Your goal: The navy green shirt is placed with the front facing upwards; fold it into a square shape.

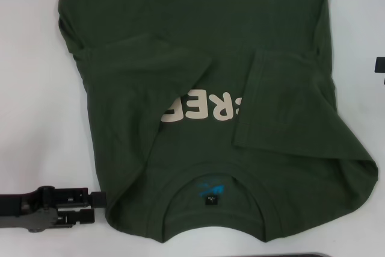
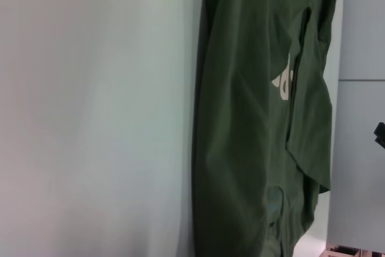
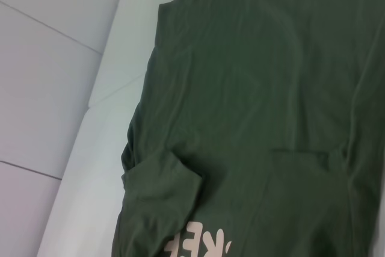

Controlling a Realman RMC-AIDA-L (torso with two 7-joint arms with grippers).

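- Item: one large dark olive-green cotton short-sleeved T-shirt (image 1: 198,58), lying front up on the white table (image 1: 36,88) before me, its ribbed round collar (image 1: 210,233) at the edge nearest my body and its hem running out past the far edge of my head view.
- Sleeves: both are folded inward onto the chest. The sleeve on my left (image 1: 150,79) lies slanting over the end of the cream block lettering (image 1: 201,109); the sleeve on my right (image 1: 289,103) covers the start of it. Only some middle letters show, upside down to me.
- Neck: a small dark label (image 1: 213,199) sits inside the collar, with a blue mark just above it.
- My left gripper (image 1: 99,200): low over the table at the near left, just beside the shirt's shoulder edge by the collar. Its fingers stand open; I cannot tell whether they touch the cloth.
- My left wrist view: bare table beside the shirt's long left edge, a sliver of lettering visible.
- My right gripper: just a fingertip shows at the right edge of my head view; its wrist camera looks down on the shirt's body and both folded sleeves.
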